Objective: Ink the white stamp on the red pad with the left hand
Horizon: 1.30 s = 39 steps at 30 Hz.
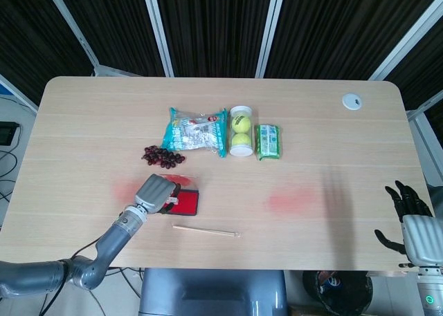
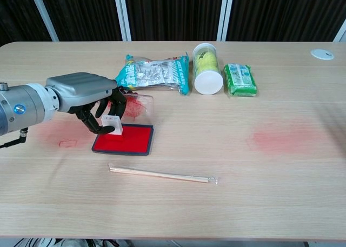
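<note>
My left hand (image 2: pixel 89 98) (image 1: pixel 155 192) grips the small white stamp (image 2: pixel 112 125) between thumb and fingers. The stamp's base sits on the left part of the red ink pad (image 2: pixel 127 139) (image 1: pixel 187 202), which lies in a dark tray near the table's front left. In the head view the hand covers part of the stamp and part of the pad. My right hand (image 1: pixel 412 222) hangs off the table's right edge in the head view, fingers spread, holding nothing.
Behind the pad lie the clear lid (image 2: pixel 139 105), dark grapes (image 1: pixel 163 156), a snack bag (image 2: pixel 155 72), a tennis ball tube (image 2: pixel 207 68) and a green packet (image 2: pixel 240 79). A wooden stick (image 2: pixel 162 175) lies in front of the pad. A white cap (image 2: pixel 323 54) sits far right.
</note>
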{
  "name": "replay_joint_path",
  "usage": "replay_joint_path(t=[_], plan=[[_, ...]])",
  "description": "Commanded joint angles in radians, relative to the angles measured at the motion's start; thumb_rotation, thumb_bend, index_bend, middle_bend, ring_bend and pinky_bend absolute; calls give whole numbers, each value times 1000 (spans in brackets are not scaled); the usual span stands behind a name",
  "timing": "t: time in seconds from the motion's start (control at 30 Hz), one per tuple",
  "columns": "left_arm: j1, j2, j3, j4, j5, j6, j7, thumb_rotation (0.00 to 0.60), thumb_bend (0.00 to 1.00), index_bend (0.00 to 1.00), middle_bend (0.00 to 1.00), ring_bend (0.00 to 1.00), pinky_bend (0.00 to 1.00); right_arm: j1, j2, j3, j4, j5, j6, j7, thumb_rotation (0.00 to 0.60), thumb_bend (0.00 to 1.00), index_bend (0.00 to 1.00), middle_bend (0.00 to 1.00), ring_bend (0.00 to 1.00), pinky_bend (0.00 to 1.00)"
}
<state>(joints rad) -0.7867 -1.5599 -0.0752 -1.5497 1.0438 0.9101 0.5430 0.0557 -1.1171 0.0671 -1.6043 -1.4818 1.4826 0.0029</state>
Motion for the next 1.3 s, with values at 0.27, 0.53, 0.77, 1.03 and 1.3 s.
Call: replay_joint_path(t=[0.27,0.53,0.77,1.03,1.3], plan=[[23,106,4,-80,38,37,-24,600,480,684,645,527,628,-1,0,0,2,-1,1,1,600,285,133,0,0,191],[77,170,50,-47,64,43,-102,600,480,674,636,520,624,-1,-2,-1,2,-2,4,-6,600,285,133,0,0,191],[104,167,75,15,99,28,-174,600,480,660,620,518,622,-2,-3,0,2,-2,5,-9,600,285,134,0,0,191],[116,144,88,70,144,14,-224,600,480,658,618,515,620,-2,-3,0,2,-2,4,-6,600,285,135,0,0,191],[116,119,91,109,171,-5,-249,600,479,643,606,510,616,-2,-3,0,2,-3,5,-5,600,285,135,0,0,191]])
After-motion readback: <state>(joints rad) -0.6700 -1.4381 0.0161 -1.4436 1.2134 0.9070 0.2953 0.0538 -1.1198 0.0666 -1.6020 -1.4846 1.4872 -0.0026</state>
